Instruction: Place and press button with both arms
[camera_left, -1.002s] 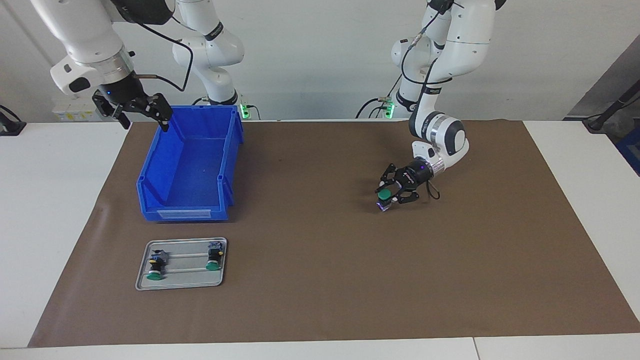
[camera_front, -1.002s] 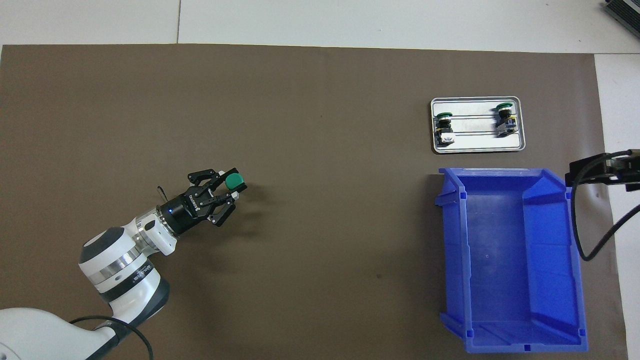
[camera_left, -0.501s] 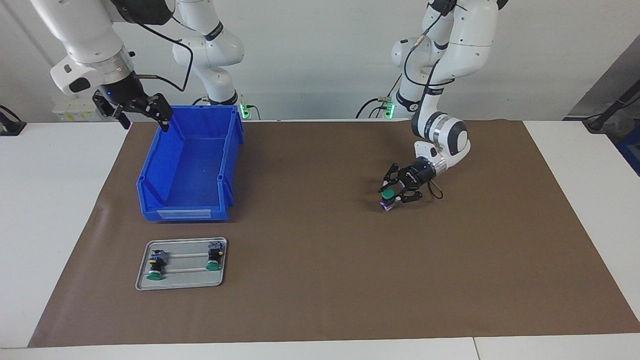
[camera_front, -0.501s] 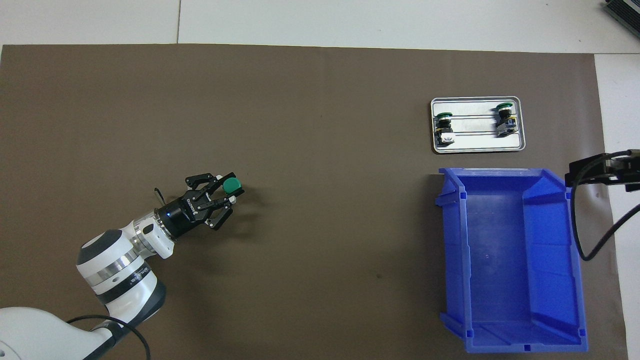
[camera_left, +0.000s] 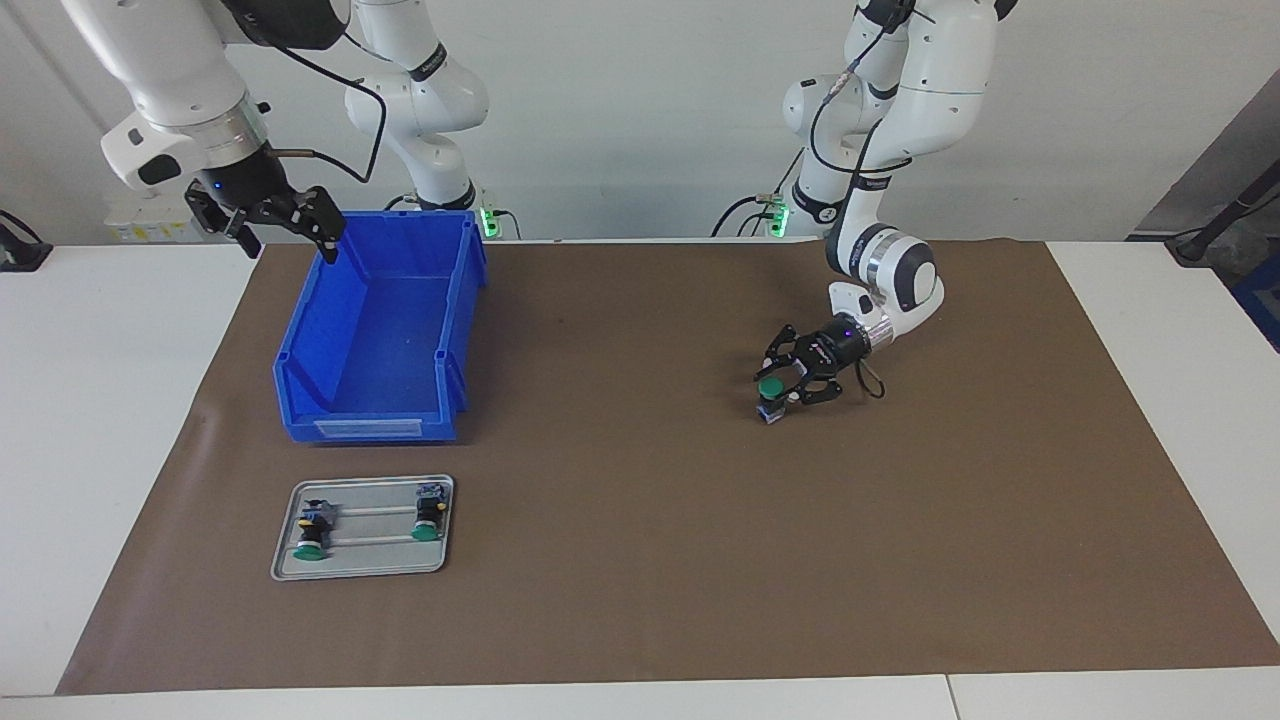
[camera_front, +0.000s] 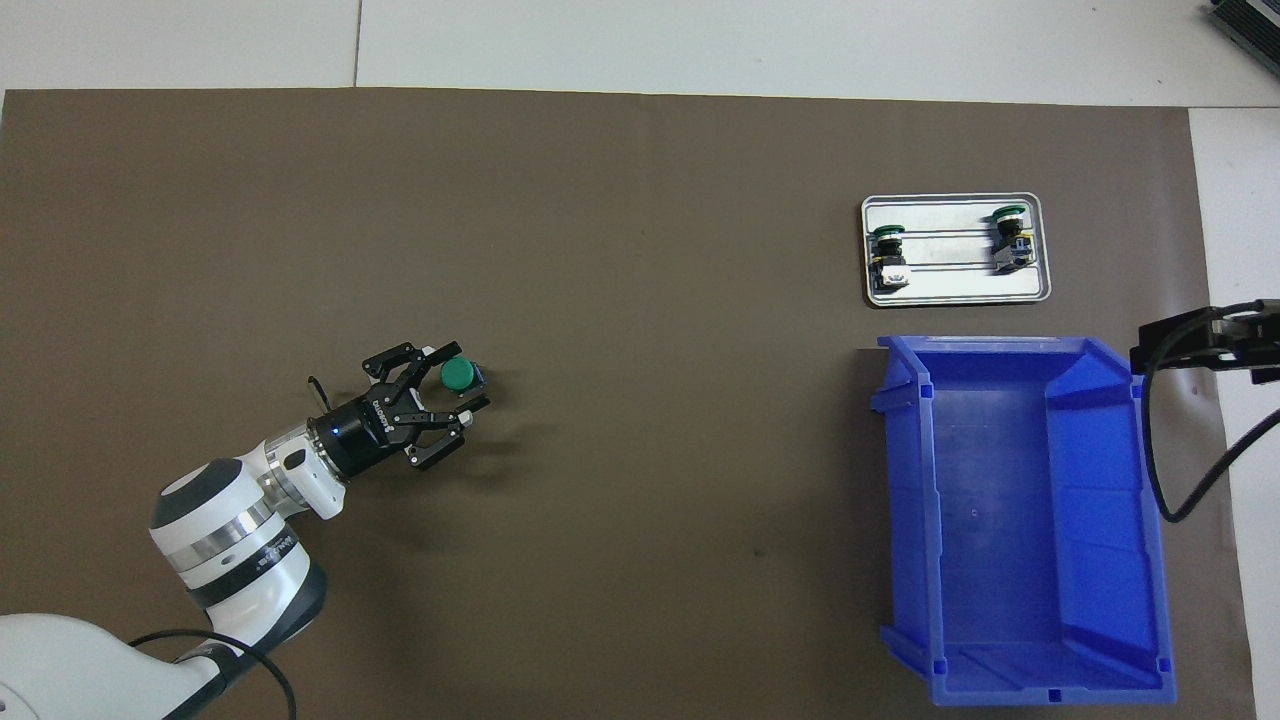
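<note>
- Button (camera_left: 768, 392) stands upright on the brown mat (camera_left: 640, 560), between the left gripper (camera_left: 790, 385) fingers, which look parted, releasing it
- Judged light, rigid, tippy; grip the black body
- Right gripper (camera_left: 285, 225) open, waiting over the blue bin (camera_left: 300, 340) edge

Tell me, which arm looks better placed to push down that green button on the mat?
Probably the left: the left gripper is open right beside the button standing on the mat, while the right gripper waits by the blue bin.

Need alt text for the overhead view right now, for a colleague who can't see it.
The left gripper, low over the brown mat, has its fingers spread around the green-capped button standing upright there. At the right arm's end sit an empty blue bin and a metal tray with two more buttons.
</note>
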